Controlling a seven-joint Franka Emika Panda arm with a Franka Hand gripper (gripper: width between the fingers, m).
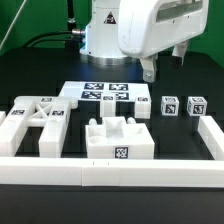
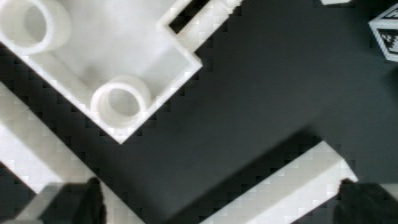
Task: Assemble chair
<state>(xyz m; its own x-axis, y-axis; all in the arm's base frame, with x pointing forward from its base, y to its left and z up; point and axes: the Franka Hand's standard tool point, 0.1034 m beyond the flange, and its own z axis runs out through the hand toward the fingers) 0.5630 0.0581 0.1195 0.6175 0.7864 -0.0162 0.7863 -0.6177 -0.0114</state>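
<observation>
Progress: nothing joined yet | frames [image 1: 38, 122], notched block [image 1: 120, 140], a cube [image 1: 170, 106] and a second cube [image 1: 196, 104] lie apart on the table [image 1: 100, 208] | gripper [image 1: 149, 68] raised, fingers spread, empty | all joining left

a flat matte black table top [image 1: 30, 85] spreads beneath the gripper [image 1: 166, 62]; behind it, to either side, stands a plain green wall [image 1: 15, 30] under even, soft light.

White frames [image 1: 48, 135], notched block [image 1: 120, 140], cubes [image 1: 170, 106], unjoined
</observation>
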